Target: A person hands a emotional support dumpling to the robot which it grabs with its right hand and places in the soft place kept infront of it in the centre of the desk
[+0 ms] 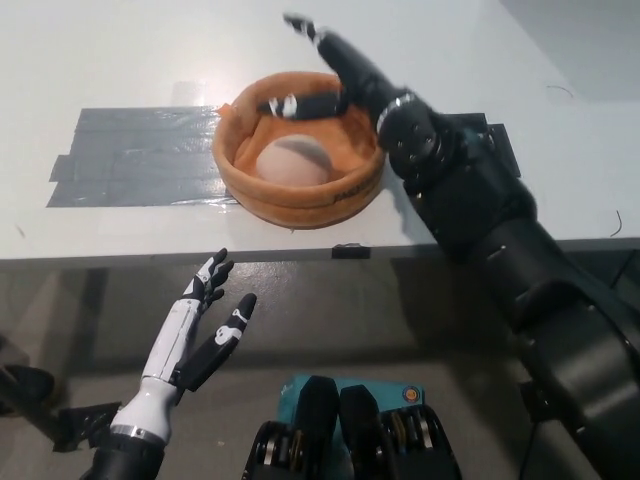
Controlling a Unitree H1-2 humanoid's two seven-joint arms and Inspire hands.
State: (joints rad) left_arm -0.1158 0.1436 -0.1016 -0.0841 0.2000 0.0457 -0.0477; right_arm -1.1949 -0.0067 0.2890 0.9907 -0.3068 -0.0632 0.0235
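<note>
White table fills the upper frame, grey tape patch across its left-centre, darker tape patch on the right, mostly hidden by the arm. Black right arm comes in from bottom right across the near table edge; right hand sits over the far rim of the orange soft basket, fingers spread apart, holding nothing. Basket is centred near the table's front edge, overlapping the grey tape. Dumpling lies inside it on the floor of the bowl, pale and roundish with no clear long axis, just toward the robot from the right hand and below it, clear of the fingers. Placement looks done; remaining move is probably lifting the arm out without snagging the rim. White left hand rests below the table edge at lower left, fingers apart, well away from the basket
</note>
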